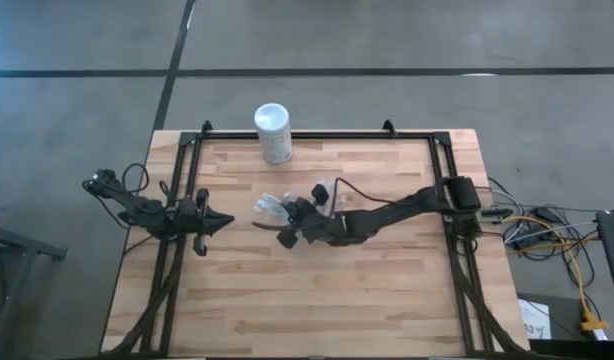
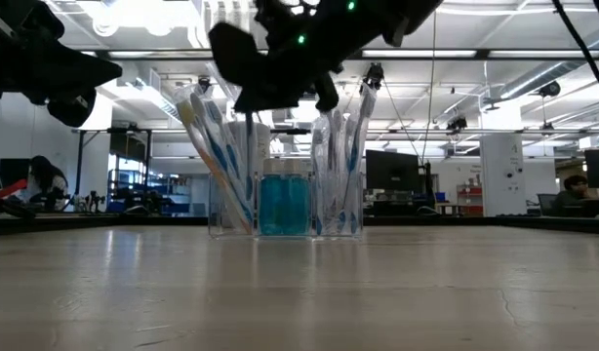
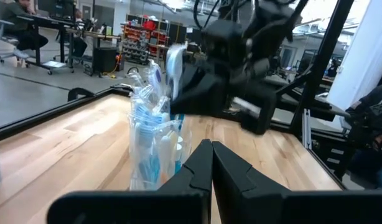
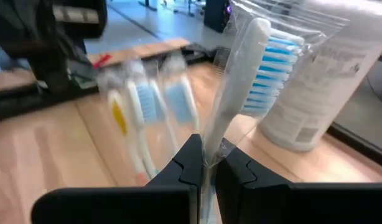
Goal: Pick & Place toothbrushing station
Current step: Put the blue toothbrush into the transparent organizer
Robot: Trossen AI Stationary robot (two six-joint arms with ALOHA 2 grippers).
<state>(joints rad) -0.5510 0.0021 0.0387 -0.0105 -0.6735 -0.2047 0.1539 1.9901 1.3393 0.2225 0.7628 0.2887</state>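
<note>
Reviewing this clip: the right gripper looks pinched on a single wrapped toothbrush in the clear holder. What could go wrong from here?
Likely risks: the right gripper is shut on a wrapped toothbrush, not on the toothbrushing station, so lifting may pull out only that brush. A sideways tug could tip the station and spill the other brushes. The white canister stands nearby and could be bumped. The left gripper waits, shut.

Your right gripper (image 4: 204,167) is pinched on a bagged white toothbrush (image 4: 244,81) with blue bristles. Just beyond it you see blurred brushes (image 4: 144,106), one yellow and others blue, over the wooden table (image 4: 41,149). A white canister (image 4: 318,93) stands close behind.
</note>
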